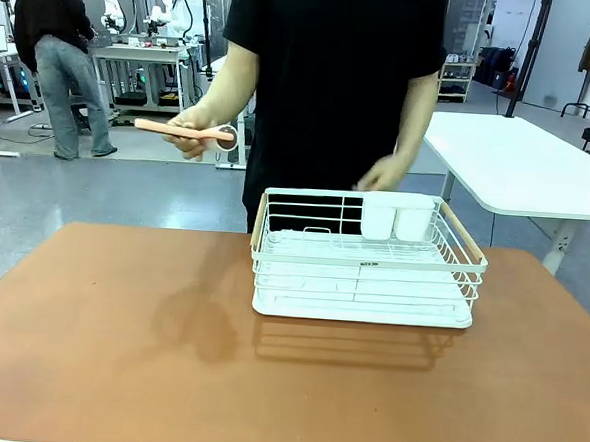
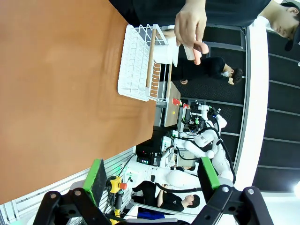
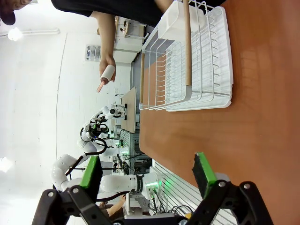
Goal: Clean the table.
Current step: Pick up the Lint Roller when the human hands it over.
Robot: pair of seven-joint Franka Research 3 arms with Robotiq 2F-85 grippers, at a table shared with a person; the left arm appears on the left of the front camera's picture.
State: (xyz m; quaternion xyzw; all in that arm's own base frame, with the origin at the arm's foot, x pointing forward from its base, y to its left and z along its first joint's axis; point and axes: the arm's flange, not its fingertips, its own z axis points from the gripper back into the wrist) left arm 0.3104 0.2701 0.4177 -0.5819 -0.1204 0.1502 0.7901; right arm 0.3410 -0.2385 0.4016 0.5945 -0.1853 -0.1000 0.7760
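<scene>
Terracotta and matte, the desk (image 1: pixel 117 350) spreads across the whole foreground of the front view, its top bare apart from a few faint smudges and soft shadows. A white wire dish rack (image 1: pixel 368 261) stands on the desk, towards its far edge and a little right of the middle. The rack has a wooden handle (image 1: pixel 461 234) at each end and a white cutlery holder (image 1: pixel 395 217) hooked into its back right corner.

The robot's left hand (image 2: pixel 152 177) has its green-padded fingers spread wide with nothing between them. In the left wrist view the desk runs away ahead of it and the rack sits well apart at the far end. The hand touches neither.

The right hand (image 3: pixel 147 172) is likewise spread and empty. In the right wrist view one finger lines up over the brown top. The desk stretches ahead of it to the rack, again well apart.

Behind the desk stands a person in a black T-shirt (image 1: pixel 333 83). One of the person's hands (image 1: pixel 195 140) holds a peach-handled roller (image 1: pixel 185 130) out to the side, clear of the desk and level with the waist. The other (image 1: pixel 383 173) hangs just above the back of the rack.

Farther off, a white-topped table (image 1: pixel 519 165) stands on the grey floor to the right.
</scene>
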